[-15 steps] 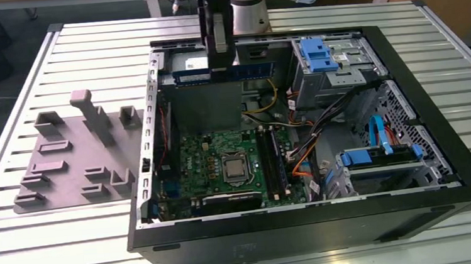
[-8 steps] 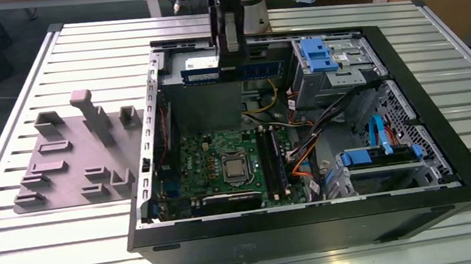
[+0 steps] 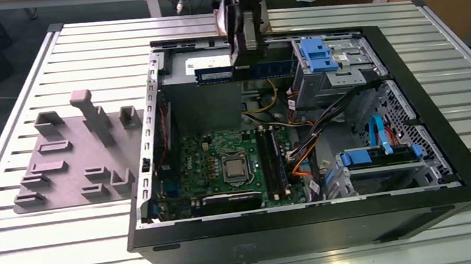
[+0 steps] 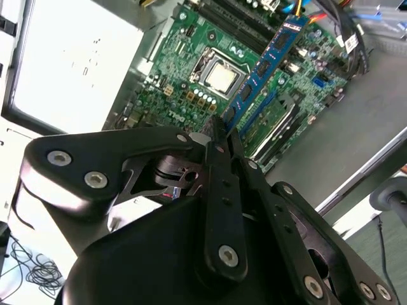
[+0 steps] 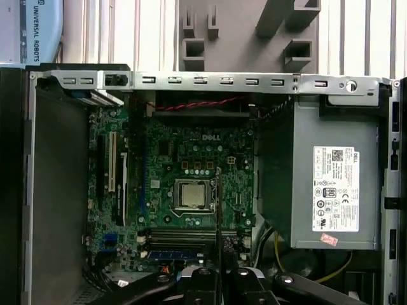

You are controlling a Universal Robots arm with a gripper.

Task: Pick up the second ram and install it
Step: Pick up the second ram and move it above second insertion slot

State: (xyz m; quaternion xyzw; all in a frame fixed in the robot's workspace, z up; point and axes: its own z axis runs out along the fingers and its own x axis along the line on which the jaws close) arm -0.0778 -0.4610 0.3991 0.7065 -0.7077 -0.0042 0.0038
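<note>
The arm drops straight down from the top centre of the exterior view, wrist upright. Its gripper (image 3: pixel 249 58) points down into the far end of the open case (image 3: pixel 441 182). The claw is narrow, pinched on the ram (image 3: pixel 214 75) at about mid-length. The stick lies level across the frame and juts out either side of the fingers. It hangs in the upper centre of the exterior view, above the motherboard (image 3: pixel 211 149) and clear of it.

In the second wrist view the gripper (image 4: pixel 224 127) grips one part of the ram (image 4: pixel 267 63). The rest of the blue-green board, with its row of dark chips, runs away from the fingers over the motherboard (image 4: pixel 184 70) beside the CPU (image 4: pixel 222 76). In the first wrist view the gripper (image 5: pixel 220 274) holds the ram (image 5: pixel 219 216) edge-on, a thin dark line crossing just beside the CPU (image 5: pixel 193 194). The black slots (image 5: pixel 184 238) lie between the CPU and the gripper, and a blue strip (image 5: pixel 175 255) sits along one of them. The power supply (image 5: pixel 331 178) sits on the right of the case in that view.

A grey fixture plate (image 3: pixel 62 177) lies on the slatted table (image 3: pixel 52 260), left of the case in the exterior view.
</note>
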